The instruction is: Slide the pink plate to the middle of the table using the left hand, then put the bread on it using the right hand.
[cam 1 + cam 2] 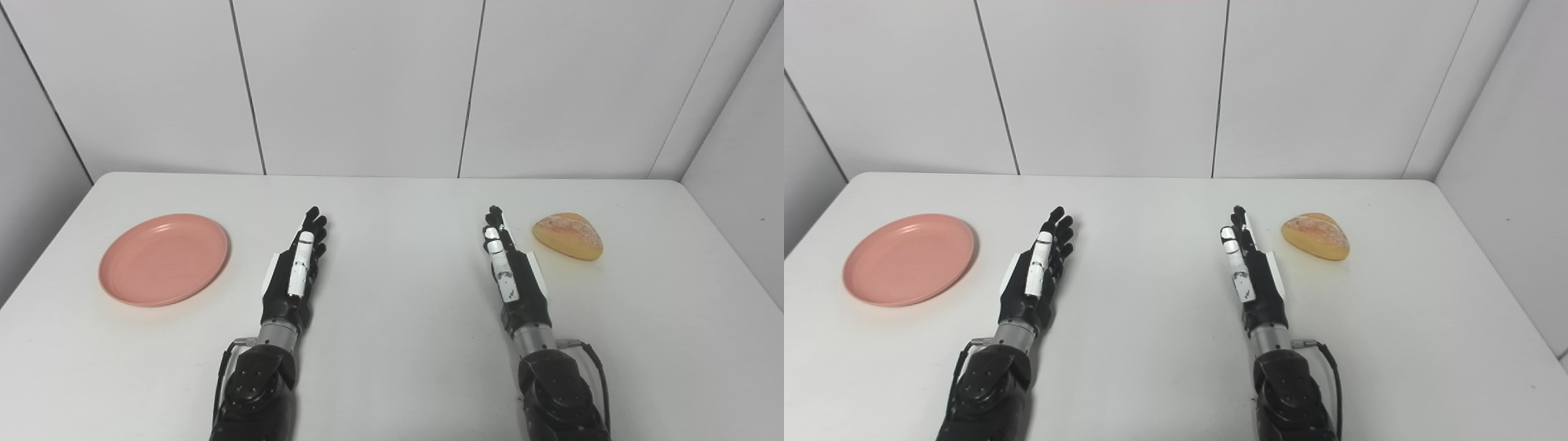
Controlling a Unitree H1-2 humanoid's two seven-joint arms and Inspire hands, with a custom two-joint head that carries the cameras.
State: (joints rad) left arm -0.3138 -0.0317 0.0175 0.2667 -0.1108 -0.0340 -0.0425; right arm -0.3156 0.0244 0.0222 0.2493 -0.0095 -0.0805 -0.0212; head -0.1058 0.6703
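Observation:
A round pink plate (163,258) lies empty on the left side of the white table (398,318). A golden bread roll (568,236) lies on the right side. My left hand (298,266) rests near the table's middle-left, open, fingers straight and pointing away, a short gap right of the plate. My right hand (508,263) is open with fingers straight, just left of the bread and not touching it. Both hands hold nothing.
White wall panels (367,86) stand behind the table's far edge. A side wall (741,177) stands close on the right. The table's left edge runs near the plate.

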